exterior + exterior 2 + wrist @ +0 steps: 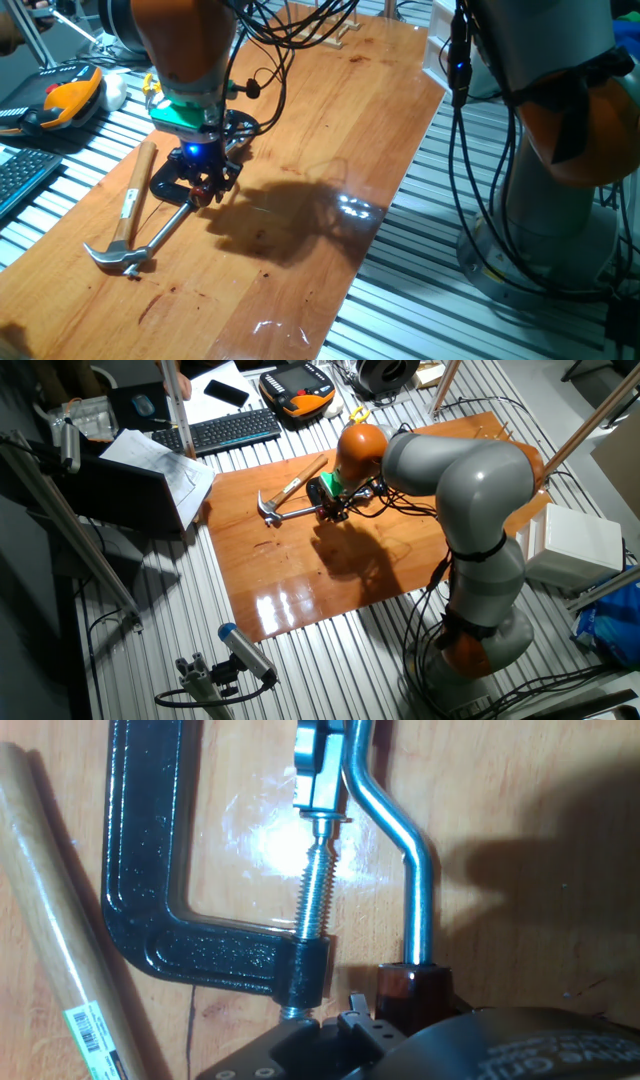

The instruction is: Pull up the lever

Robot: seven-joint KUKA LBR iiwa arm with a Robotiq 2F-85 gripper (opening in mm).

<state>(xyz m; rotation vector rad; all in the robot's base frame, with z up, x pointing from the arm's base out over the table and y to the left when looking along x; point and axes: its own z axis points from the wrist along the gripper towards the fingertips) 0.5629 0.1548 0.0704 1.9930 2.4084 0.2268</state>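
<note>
Gripper (206,187) sitting low over the clamp (150,920)

We're seeing the lever (405,850) lying flat on the table (330,150), its brown tip at the gripper; can't tell whether the fingers are gripping it.

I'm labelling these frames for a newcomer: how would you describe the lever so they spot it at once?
On the wooden table, find the black C-shaped clamp lying beside the wooden-handled hammer. The lever is the bent, shiny metal arm running beside the clamp's threaded screw, right by the gripper. Its reddish-brown tip sets it apart from the screw and the hammer.
</note>
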